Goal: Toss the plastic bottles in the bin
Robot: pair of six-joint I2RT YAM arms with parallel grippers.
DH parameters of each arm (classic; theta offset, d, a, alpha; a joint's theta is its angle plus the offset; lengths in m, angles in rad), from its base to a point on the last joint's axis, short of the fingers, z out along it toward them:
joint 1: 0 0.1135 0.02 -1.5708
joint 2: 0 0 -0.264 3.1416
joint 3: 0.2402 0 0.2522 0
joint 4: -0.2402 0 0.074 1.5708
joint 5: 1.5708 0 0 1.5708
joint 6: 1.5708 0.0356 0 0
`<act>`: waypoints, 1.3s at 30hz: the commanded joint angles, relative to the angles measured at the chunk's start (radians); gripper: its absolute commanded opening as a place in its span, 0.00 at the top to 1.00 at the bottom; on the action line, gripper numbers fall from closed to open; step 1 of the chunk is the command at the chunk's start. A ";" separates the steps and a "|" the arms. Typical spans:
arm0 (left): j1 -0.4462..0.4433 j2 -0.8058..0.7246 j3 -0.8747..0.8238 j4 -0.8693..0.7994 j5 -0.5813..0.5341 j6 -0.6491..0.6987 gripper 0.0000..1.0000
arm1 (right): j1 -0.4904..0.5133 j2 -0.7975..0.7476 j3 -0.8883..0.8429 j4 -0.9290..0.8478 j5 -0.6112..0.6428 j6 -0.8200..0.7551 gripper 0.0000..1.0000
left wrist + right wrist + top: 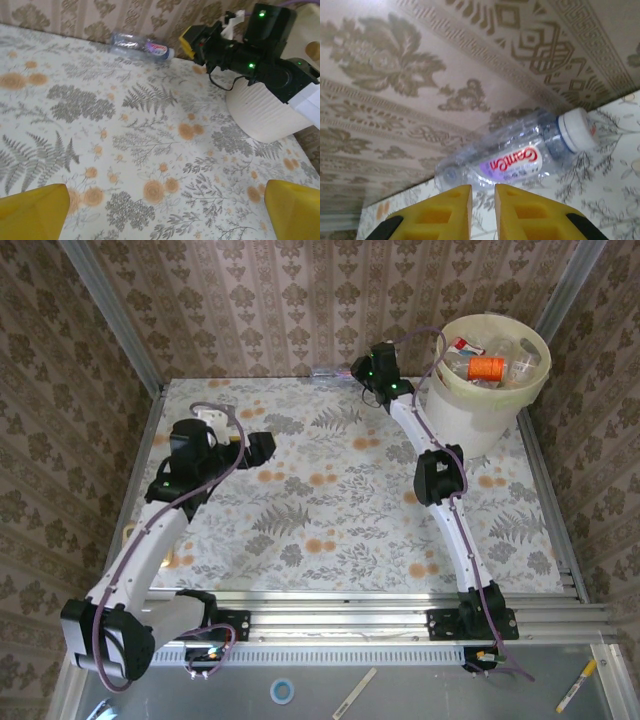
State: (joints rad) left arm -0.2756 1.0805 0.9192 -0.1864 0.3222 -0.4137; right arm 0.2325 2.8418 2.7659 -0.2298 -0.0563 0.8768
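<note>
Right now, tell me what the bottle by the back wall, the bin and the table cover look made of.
Bottle: thin clear plastic, glossy and crinkled, see-through; its white cap looks like opaque plastic.
Bin: cream plastic, seemingly matte, with a faintly ribbed wall; a pale film liner is folded over the rim.
Table cover: printed fern-and-flower sheet, probably cloth or vinyl; cannot tell which.

Fern-print tablecloth (330,510), damask wall (250,300) (brown on beige), blue tape roll (274,692), marker (575,687)

Through the right wrist camera I see a clear bottle (520,157) with a white cap (576,131) lying on its side against the wallpapered wall (420,75). Just below it, my right gripper (483,191) has its yellow fingers nearly together, with nothing between them.
</note>
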 commanded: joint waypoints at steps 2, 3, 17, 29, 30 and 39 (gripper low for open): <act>-0.008 -0.026 -0.004 -0.020 -0.070 -0.032 0.00 | -0.009 0.061 0.043 0.148 -0.012 0.067 0.79; -0.008 -0.020 0.006 -0.031 -0.073 -0.027 0.00 | -0.010 0.069 0.046 0.146 -0.009 0.078 0.80; 0.010 0.052 0.022 0.024 -0.063 -0.032 0.00 | -0.009 0.140 0.066 0.178 -0.005 0.137 0.79; 0.052 0.223 0.150 0.074 -0.047 0.001 0.00 | 0.009 0.165 0.072 0.136 0.004 0.141 0.80; 0.054 0.238 0.171 0.075 -0.044 0.007 0.00 | 0.011 0.166 0.073 0.135 0.007 0.139 0.80; 0.082 0.371 0.291 0.140 -0.034 0.020 0.00 | 0.015 0.152 0.074 0.081 -0.007 0.122 0.81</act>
State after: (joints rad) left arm -0.2054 1.4246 1.1744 -0.0944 0.2729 -0.4145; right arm 0.2489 2.9932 2.8021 -0.1173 -0.0639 0.9989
